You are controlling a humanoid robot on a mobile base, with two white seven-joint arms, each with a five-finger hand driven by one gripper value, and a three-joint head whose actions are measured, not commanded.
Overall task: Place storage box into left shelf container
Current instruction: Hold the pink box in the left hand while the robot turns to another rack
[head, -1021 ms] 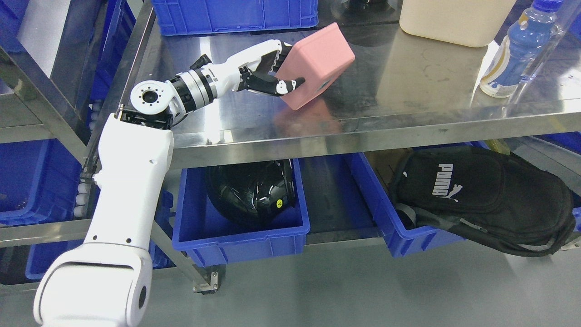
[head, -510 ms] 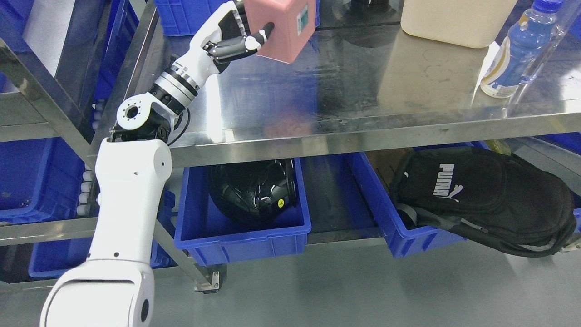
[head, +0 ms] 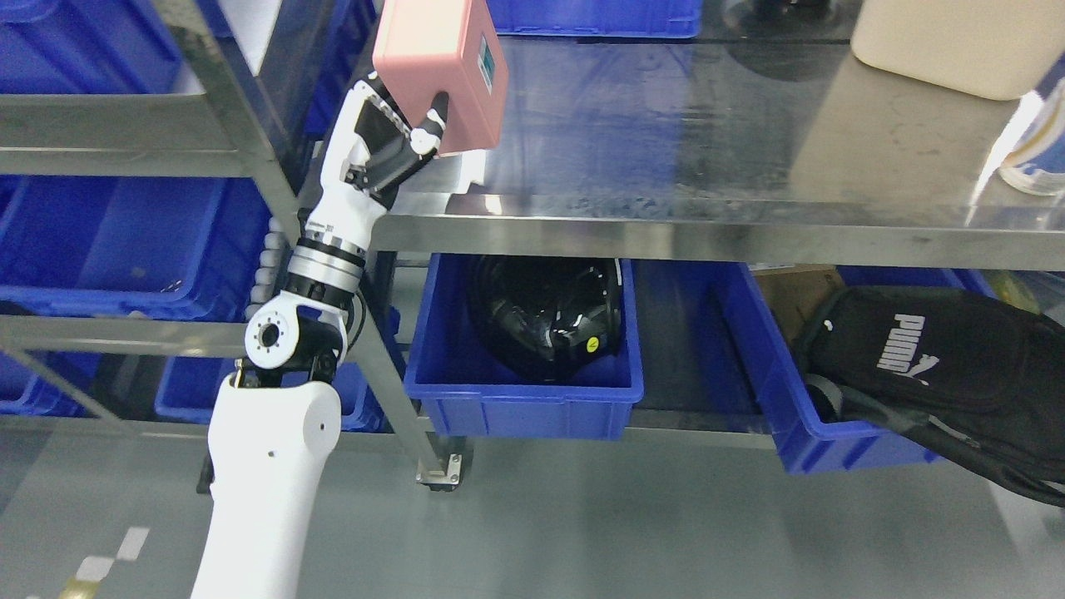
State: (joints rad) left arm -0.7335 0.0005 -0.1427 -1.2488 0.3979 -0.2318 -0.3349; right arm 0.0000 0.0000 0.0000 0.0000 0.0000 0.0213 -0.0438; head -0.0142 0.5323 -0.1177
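Storage box (head: 437, 71), pink, is gripped in the left hand's (head: 391, 146) curled fingers (head: 433, 125), lifted above the surface's (head: 666, 150) left front corner. Carry it level leftward past the steel upright (head: 250, 150), then lower it squarely into the blue shelf container (head: 125, 241).

Under my tabletop (head: 715, 225) sit two blue bins. The nearer bin (head: 524, 408) holds a black helmet (head: 545, 316) — glossy, with a small yellow sticker on it. The bin to its right (head: 790, 433) holds a black bag (head: 948, 374) with white PUMA lettering; its straps spill over the front rim. On the steel top I see a cream tub (head: 957, 42) at the far right and, just beside it, a bottle (head: 1036, 141) — cut off by the edge.
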